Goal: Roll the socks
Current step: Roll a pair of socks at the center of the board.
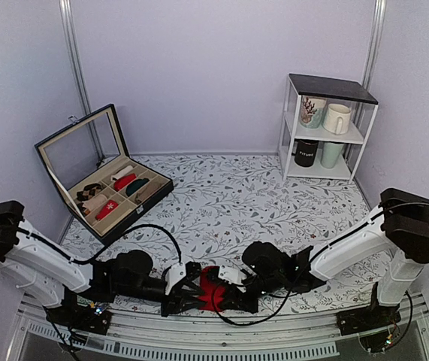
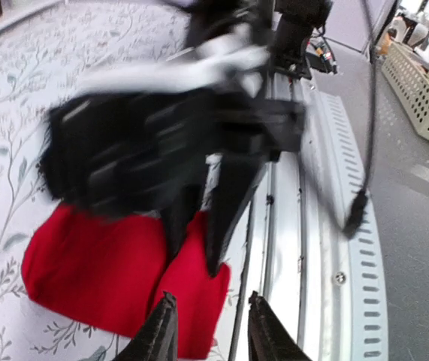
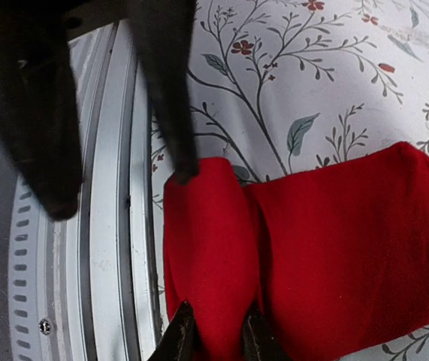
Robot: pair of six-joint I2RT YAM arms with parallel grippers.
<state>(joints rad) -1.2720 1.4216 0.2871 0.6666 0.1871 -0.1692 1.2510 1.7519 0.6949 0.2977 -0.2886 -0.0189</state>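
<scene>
The bright red socks (image 1: 212, 290) lie at the near edge of the floral cloth, between my two grippers. In the right wrist view the socks (image 3: 349, 241) are a flat strip whose near end is raised into a rolled fold. My right gripper (image 3: 216, 340) is shut on that fold. From the left wrist view the right gripper (image 2: 195, 259) comes down onto the socks (image 2: 94, 271). My left gripper (image 2: 206, 322) stands open at the fold's other end. One of its fingers is over the sock's edge and the other over the metal rail, and it clamps nothing.
A black compartment box (image 1: 105, 180) with several sock rolls stands open at the back left. A white shelf (image 1: 327, 128) with mugs is at the back right. The metal rail (image 1: 222, 331) runs just beside the socks. A cream basket (image 2: 424, 90) sits off the table.
</scene>
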